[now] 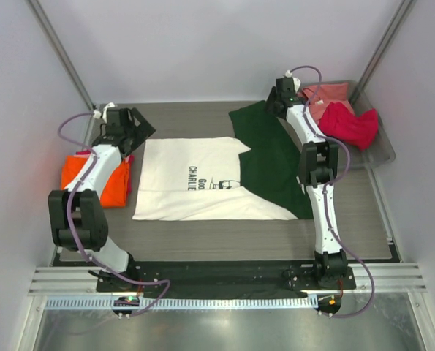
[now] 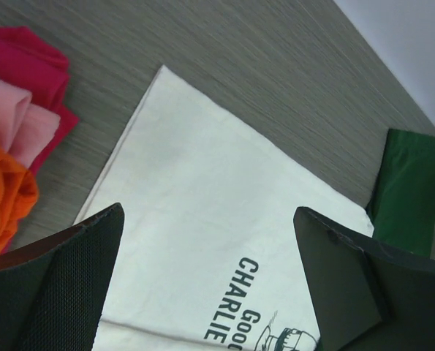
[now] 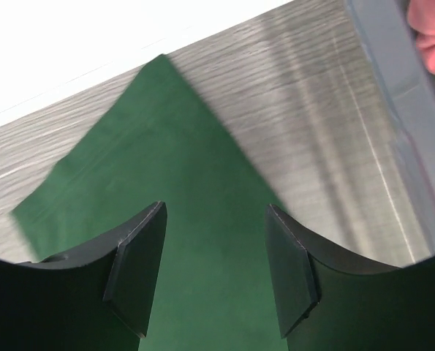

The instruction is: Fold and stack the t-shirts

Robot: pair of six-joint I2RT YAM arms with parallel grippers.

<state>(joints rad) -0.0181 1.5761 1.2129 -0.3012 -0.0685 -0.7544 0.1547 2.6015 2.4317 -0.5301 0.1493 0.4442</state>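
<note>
A cream t-shirt [image 1: 195, 183] with dark "CHARLIE" print lies flat mid-table, folded into a rectangle; a dark green cloth [image 1: 270, 157] spreads out to the right. My left gripper [image 1: 131, 124] hovers above the shirt's back-left corner [image 2: 195, 183], jaws wide open and empty. My right gripper [image 1: 278, 99] hangs over the green cloth's far end [image 3: 166, 168], jaws open with nothing between the fingers [image 3: 140, 274]. A folded orange shirt [image 1: 100, 179] lies at the left on pink and crimson cloth [image 2: 23, 95].
A grey tray [image 1: 378, 150] at the back right holds a crumpled crimson shirt [image 1: 349, 124] and a salmon one [image 1: 323, 99]; its wall [image 3: 392, 88] shows beside the right gripper. The booth's white walls close in on three sides.
</note>
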